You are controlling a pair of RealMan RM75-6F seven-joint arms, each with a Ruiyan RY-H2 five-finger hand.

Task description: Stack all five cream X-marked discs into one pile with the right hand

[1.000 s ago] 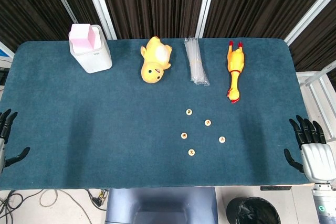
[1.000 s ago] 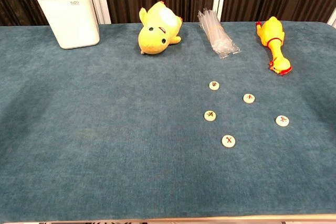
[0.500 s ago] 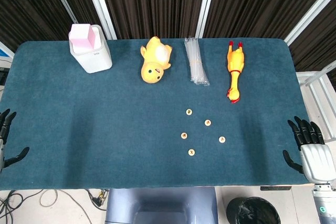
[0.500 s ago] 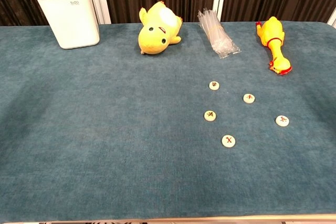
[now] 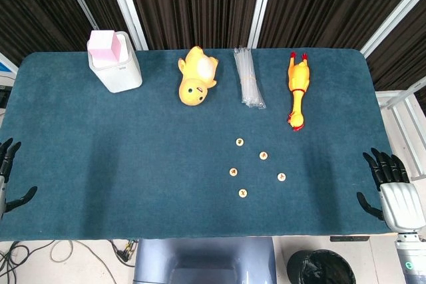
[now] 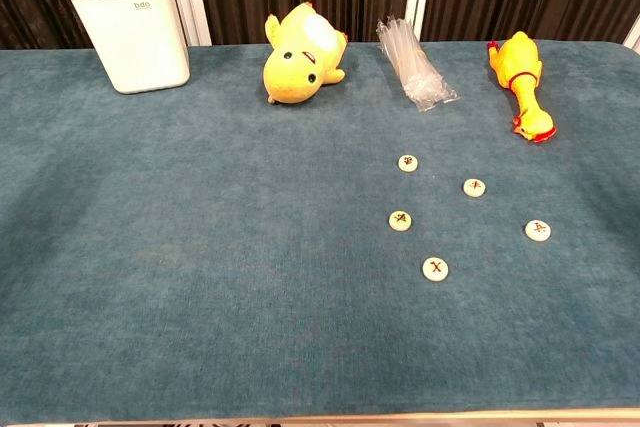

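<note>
The right hand (image 5: 393, 191) sits at the near right edge of the table (image 5: 133, 164), fingers spread apart and holding nothing, its dark fingertips pointing up toward the far side. All five cream X-marked discs lie flat and separate on the blue cloth to the left of this hand, none touching another and none stacked. The closest to it is the rightmost disc (image 5: 281, 177), which in the chest view lies at (image 6: 538, 230). Further left and a little nearer the front edge is the front disc (image 5: 243, 193), shown large at (image 6: 434, 269). The left disc (image 5: 233, 171) lies beyond that, also seen at (image 6: 400, 220). The upper right disc (image 5: 263, 156) sits farther back from the hand, at (image 6: 474, 187) in the chest view, and the farthest disc (image 5: 239, 142) lies beyond all the rest, at (image 6: 407, 163). Well beyond the discs, along the far side, lie a rubber chicken (image 5: 297, 91), a clear bundle of straws (image 5: 248, 86), a yellow plush duck (image 5: 196, 76) and a white box (image 5: 116, 64) with pink paper standing in it. The left hand (image 5: 8, 177) is at the opposite near edge, far from the discs, fingers apart and holding nothing.
</note>
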